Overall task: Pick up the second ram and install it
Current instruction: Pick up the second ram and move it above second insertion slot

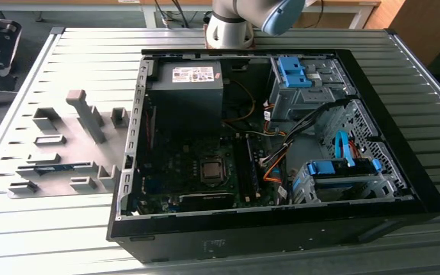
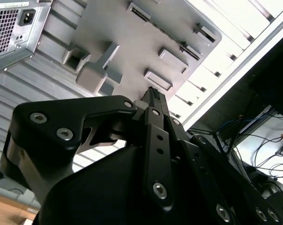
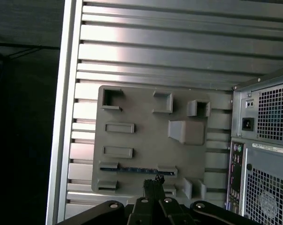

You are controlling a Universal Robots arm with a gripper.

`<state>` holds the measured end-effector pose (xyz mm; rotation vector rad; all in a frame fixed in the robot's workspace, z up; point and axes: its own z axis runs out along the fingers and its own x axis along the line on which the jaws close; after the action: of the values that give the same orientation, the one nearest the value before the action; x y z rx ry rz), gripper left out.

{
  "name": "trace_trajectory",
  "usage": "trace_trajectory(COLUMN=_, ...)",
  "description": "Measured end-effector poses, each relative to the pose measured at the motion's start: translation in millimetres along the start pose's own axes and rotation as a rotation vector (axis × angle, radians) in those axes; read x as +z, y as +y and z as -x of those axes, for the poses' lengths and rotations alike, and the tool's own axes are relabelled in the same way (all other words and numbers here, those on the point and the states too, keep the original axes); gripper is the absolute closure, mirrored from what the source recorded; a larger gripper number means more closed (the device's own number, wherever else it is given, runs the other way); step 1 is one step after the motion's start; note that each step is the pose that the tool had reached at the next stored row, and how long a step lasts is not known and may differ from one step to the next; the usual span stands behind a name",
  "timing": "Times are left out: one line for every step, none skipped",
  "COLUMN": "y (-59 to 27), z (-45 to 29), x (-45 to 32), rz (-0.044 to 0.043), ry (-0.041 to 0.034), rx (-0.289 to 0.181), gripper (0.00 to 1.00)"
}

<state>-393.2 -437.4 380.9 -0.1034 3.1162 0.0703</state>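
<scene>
A slatted silver metal table (image 1: 36, 229) spans the exterior view, its grooves running from the exterior view's left to its right. Beyond its far edge lies dark floor (image 1: 98, 17), with a pale wooden desktop (image 1: 90, 2) behind it and a brown wooden panel (image 1: 419, 23) at the far right. In the first wrist view the floor beside the table is in deep shadow. In the second wrist view strong light washes the slats white, and loose cables (image 2: 265, 140) trail beyond the table's edge.
</scene>
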Motion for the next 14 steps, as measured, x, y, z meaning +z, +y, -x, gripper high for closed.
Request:
trace_trajectory(y=0.0, z=0.0, x=0.0, rz=0.0003, ry=0.0005, rx=-0.013, gripper=0.89)
trace_trajectory(y=0.0, z=0.0, x=0.0, rz=0.0008, ry=0.0014, rx=-0.033, gripper=0.89)
trace_trajectory(y=0.0, z=0.0, x=0.1, rz=0.001, ry=0.0017, rx=-0.04, gripper=0.89)
trace_trajectory(y=0.0, z=0.0, x=0.0, rz=0.0011, ry=0.0019, rx=-0.044, gripper=0.89)
trace_trajectory(y=0.0, z=0.0, x=0.1, rz=0.0012, ry=0.0019, rx=-0.045, gripper=0.89)
trace_trajectory(y=0.0, z=0.0, x=0.1, rz=0.0012, ry=0.0019, rx=-0.045, gripper=0.89)
trace_trajectory(y=0.0, z=0.0, x=0.1, rz=0.0012, ry=0.0019, rx=-0.045, gripper=0.89)
trace_trajectory(y=0.0, z=0.0, x=0.1, rz=0.0012, ry=0.0019, rx=-0.045, gripper=0.89)
trace_trajectory(y=0.0, z=0.0, x=0.1, rz=0.0012, ry=0.0019, rx=-0.045, gripper=0.89)
trace_trajectory(y=0.0, z=0.0, x=0.0, rz=0.0011, ry=0.002, rx=-0.045, gripper=0.89)
trace_trajectory(y=0.0, z=0.0, x=0.0, rz=0.0012, ry=0.0019, rx=-0.045, gripper=0.89)
trace_trajectory(y=0.0, z=0.0, x=0.0, rz=0.0011, ry=0.0019, rx=-0.045, gripper=0.89)
trace_trajectory(y=0.0, z=0.0, x=0.0, rz=0.0012, ry=0.002, rx=-0.047, gripper=0.89)
trace_trajectory(y=0.0, z=0.0, x=0.1, rz=0.0013, ry=0.0022, rx=-0.051, gripper=0.89)
